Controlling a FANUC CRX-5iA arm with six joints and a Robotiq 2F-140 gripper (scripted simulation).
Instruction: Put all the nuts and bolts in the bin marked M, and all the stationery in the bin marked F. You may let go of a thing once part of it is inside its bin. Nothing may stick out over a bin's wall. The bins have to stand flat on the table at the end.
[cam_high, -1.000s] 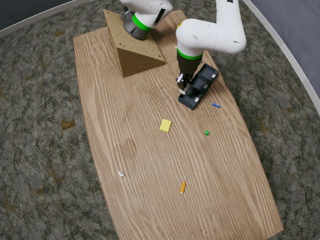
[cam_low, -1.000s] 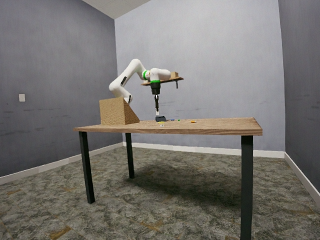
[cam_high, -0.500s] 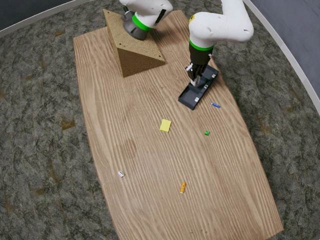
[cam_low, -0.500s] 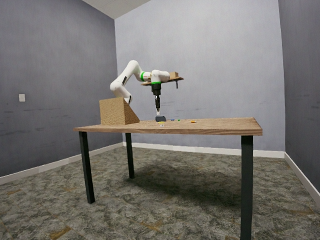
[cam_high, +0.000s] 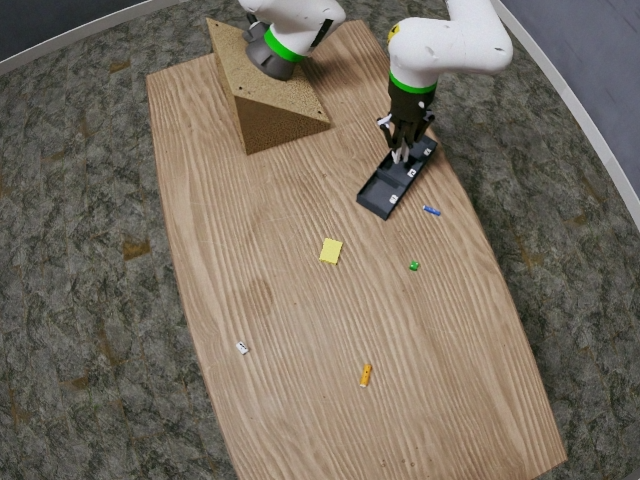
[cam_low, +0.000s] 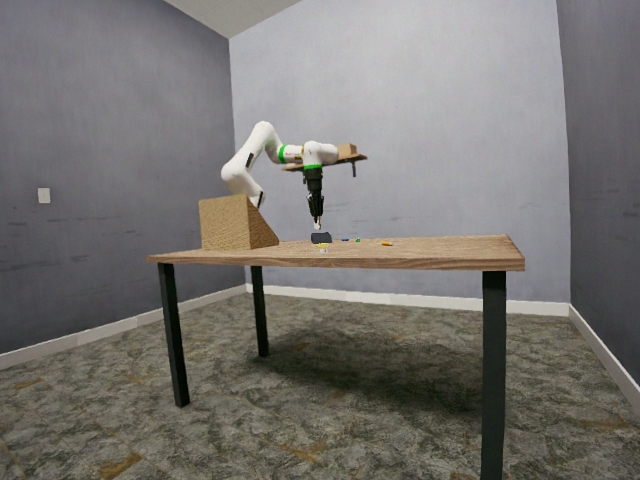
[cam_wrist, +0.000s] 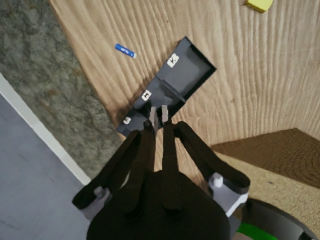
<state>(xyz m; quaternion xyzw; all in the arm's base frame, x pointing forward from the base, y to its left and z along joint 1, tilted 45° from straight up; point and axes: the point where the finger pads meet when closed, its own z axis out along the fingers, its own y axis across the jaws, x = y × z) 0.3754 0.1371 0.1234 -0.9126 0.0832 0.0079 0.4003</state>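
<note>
Tabletop bin tray sits directly beneath the tool.
</note>
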